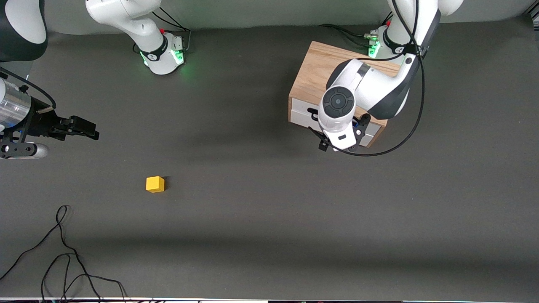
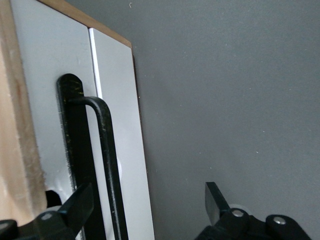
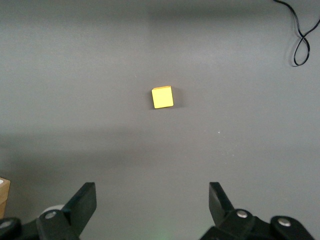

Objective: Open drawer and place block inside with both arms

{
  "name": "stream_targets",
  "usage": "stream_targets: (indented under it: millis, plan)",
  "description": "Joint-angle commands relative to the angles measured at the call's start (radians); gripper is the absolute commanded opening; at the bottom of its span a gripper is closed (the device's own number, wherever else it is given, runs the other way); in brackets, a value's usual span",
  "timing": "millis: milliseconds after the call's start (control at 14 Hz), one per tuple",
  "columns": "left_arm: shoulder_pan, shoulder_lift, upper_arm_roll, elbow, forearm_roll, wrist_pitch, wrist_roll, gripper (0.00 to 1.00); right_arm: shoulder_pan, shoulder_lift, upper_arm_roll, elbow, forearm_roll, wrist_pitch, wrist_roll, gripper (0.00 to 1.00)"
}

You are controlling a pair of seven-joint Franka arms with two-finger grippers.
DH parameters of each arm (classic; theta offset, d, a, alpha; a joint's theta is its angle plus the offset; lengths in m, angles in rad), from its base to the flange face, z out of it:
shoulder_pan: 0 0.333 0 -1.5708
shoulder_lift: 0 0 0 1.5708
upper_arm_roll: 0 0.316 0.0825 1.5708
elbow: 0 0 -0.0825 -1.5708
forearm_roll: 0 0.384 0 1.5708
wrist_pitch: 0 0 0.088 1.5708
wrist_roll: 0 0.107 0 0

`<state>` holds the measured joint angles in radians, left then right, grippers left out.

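Straddling the drawer handle (image 2: 107,165), left end effector (image 2: 145,207) gapes.

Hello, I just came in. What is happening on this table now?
The left gripper is at the front of the drawer, fingers open around the black handle but not closed on it. The drawer looks shut in its wooden cabinet. The yellow block sits alone on the table, nearer the front camera. The right gripper hangs open over the right arm's end of the table.

Yellow block (image 1: 155,184); white drawer (image 1: 303,112) w/ blk handle (image 2: 107,160)
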<state>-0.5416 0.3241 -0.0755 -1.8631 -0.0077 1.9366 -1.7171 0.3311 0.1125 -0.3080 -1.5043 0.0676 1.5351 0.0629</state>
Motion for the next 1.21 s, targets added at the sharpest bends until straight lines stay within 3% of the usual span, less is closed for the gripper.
stream_targets:
  millis: [0, 500, 1143]
  plan:
    - [-0.009, 0.01, 0.002, -0.013, 0.015, 0.005, 0.008, 1.0, 0.003, 0.002, -0.003, 0.0, 0.011, 0.022, 0.012, 1.0]
    - [-0.005, 0.053, 0.002, -0.013, 0.017, 0.074, 0.01, 1.0, 0.006, 0.022, 0.001, -0.004, 0.011, 0.031, 0.018, 1.0]
    - [-0.006, 0.119, 0.002, 0.086, 0.044, 0.15, 0.01, 1.0, 0.006, 0.062, 0.003, -0.004, 0.014, 0.082, 0.015, 1.0]
